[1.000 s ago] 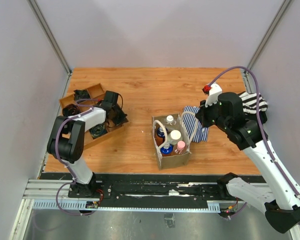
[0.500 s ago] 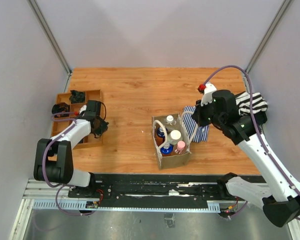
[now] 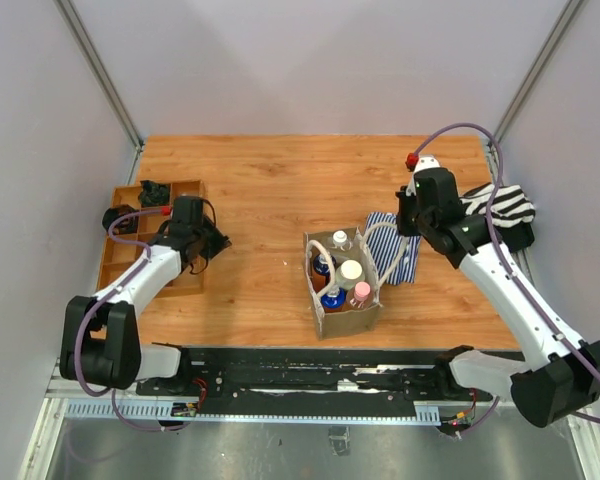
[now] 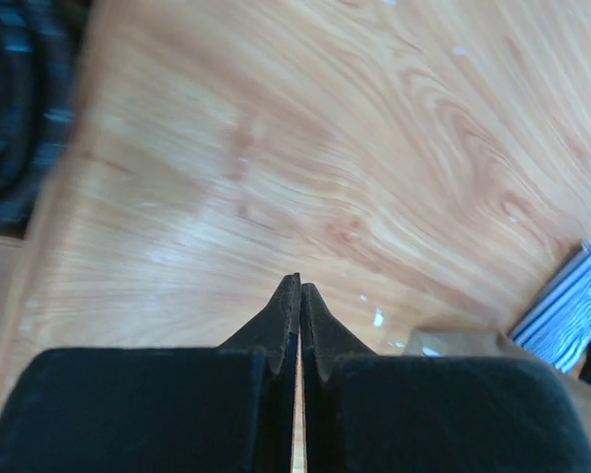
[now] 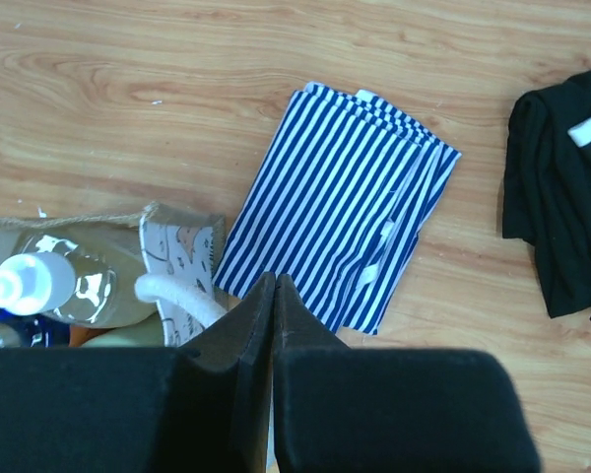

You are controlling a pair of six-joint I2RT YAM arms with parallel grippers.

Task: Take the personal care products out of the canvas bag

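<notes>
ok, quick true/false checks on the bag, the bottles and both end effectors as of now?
1. The bottles all sit in the canvas bag. True.
2. The left end effector grips a bottle. False: it is shut on nothing, over bare table.
3. The blue-striped cloth lies flat beside the bag, on the right arm's side. True.
4. The right end effector is wide open. False: its fingers are shut together and hold nothing.
5. The pink-capped bottle stands in the wooden tray. False: it is in the bag.
</notes>
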